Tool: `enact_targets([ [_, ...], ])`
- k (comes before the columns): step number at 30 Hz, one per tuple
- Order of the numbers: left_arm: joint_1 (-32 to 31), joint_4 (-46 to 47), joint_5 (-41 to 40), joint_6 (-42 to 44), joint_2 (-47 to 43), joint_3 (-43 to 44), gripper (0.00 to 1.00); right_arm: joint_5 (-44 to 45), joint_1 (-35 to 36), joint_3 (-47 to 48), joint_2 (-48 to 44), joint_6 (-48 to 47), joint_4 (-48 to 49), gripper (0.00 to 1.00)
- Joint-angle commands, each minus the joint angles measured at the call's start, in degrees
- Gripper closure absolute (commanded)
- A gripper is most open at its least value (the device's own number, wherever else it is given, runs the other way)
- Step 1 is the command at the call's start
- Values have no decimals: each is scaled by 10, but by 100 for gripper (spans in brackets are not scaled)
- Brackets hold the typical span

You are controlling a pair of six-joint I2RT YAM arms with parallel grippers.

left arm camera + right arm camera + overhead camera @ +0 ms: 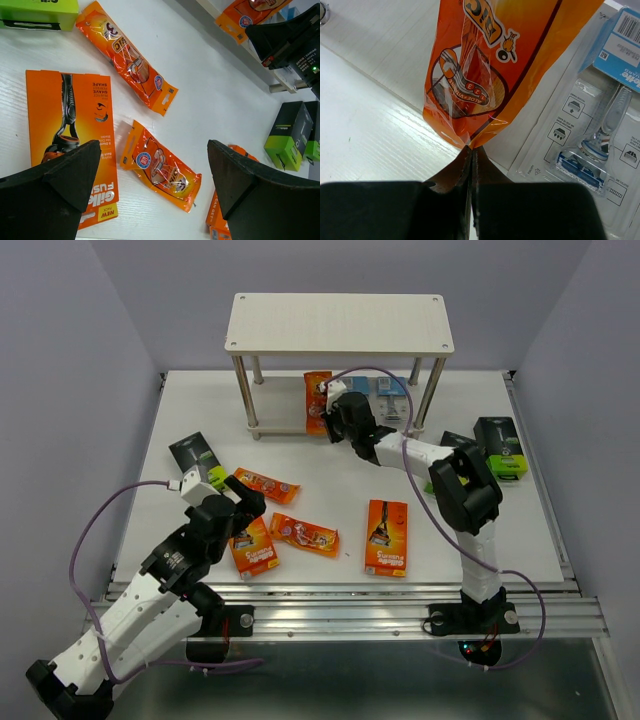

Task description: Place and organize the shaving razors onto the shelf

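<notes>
Packet [480, 75], pinched by its edge in the clenched right gripper [471, 150], is at the shelf's [340, 322] lower board, 9 o'clock of the blister pack [592, 150]. It should be laid flat, clear of that pack, before release. The left gripper [152, 150] hangs released.

**Left arm** [150, 590]: mine; white moulded links set between rounded black joint housings.

**Right arm** [465, 495]: mine; same build, with one bulky black joint housing between white links.

**Black base plate** [470, 618]: under my right arm, with silver screw heads at its ends.

**Thin purple cable** [88, 540]: runs outside the links of my left arm. A matching one runs on the right.

**Left fingers** [55, 190]: two matte black wedges with faceted faces and blunt pointed tips.

**Right fingers** [395, 210]: matte black blocks, flat on top, tapering to thin edges.

**Black wrist housing** [290, 45]: on my right arm; angular, with small white lettering and one green light.
</notes>
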Motion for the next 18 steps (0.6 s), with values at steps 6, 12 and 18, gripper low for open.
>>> enact_targets([
  [6,4,22,-18,-1,10,27,1,20,-10,21,1,14,53,94],
  [12,4,21,-20,-1,12,27,1,26,-10,25,7,15,54,92],
  [18,4,22,-22,-1,17,28,1,25,-10,31,15,16,54,88],
])
